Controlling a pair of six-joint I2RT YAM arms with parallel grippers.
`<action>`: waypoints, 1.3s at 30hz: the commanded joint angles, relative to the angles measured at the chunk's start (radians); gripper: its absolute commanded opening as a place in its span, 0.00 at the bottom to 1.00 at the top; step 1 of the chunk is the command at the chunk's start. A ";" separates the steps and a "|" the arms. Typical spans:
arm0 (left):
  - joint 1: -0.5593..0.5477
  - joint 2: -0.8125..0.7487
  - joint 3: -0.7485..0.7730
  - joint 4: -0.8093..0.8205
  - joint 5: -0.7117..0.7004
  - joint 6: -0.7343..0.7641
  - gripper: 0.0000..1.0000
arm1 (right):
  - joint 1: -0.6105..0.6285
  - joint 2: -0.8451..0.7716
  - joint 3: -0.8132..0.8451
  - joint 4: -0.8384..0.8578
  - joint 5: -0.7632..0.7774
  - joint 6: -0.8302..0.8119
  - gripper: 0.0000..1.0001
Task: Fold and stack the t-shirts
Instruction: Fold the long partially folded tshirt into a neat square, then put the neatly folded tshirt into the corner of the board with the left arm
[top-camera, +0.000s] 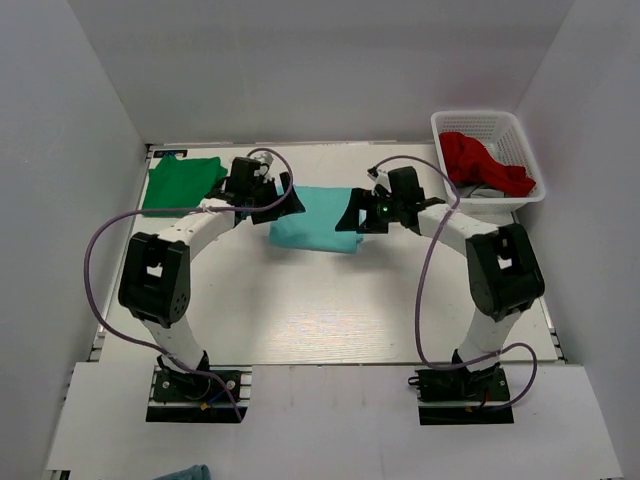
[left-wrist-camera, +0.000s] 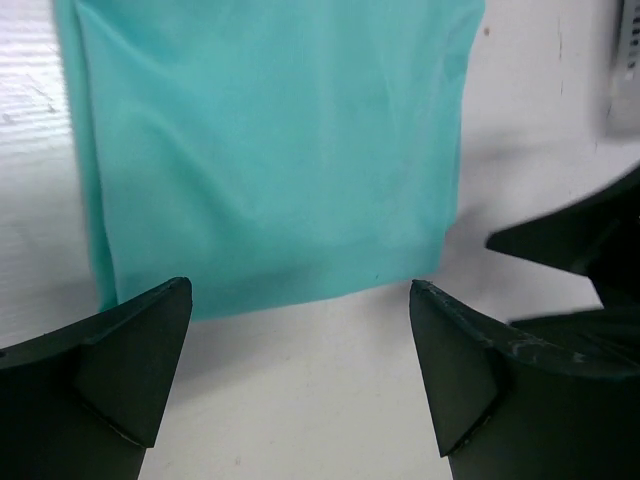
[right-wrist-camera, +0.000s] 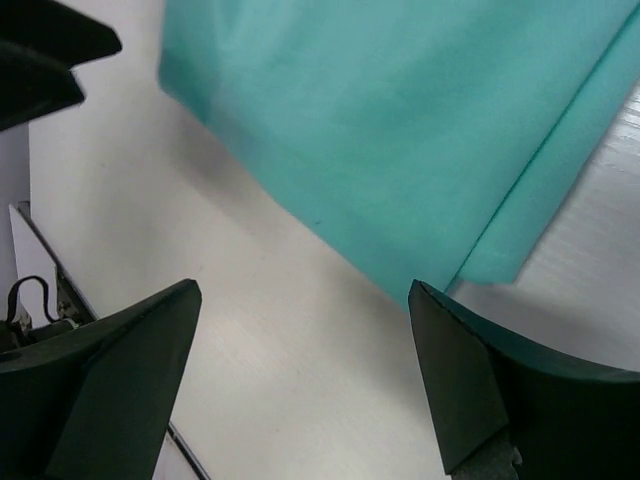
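Teal t-shirt (top-camera: 312, 218) lies between our left gripper (top-camera: 288, 205) and right gripper (top-camera: 351, 219), long axis running from one to the other, both spread wide, empty, equally near.

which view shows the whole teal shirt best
Top external: the folded teal t-shirt shows nearly whole, its outline clear. Left wrist shows only one end of it; right wrist only a corner and a folded edge.

A white plastic basket (top-camera: 507, 128) stands on the pale table (top-camera: 320, 300), beyond and to the right of the right pincer (top-camera: 352, 220), well apart from it. White walls (top-camera: 90, 150) close in the table, behind that pincer and on both sides.
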 joint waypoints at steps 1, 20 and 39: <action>0.003 -0.076 0.040 -0.067 -0.121 0.030 1.00 | 0.008 -0.124 0.014 -0.045 0.024 -0.057 0.90; -0.018 0.387 0.460 -0.365 -0.365 0.182 1.00 | 0.010 -0.369 -0.043 -0.183 0.245 -0.090 0.90; -0.056 0.558 0.494 -0.379 -0.378 0.209 0.00 | 0.003 -0.483 -0.147 -0.188 0.418 -0.100 0.90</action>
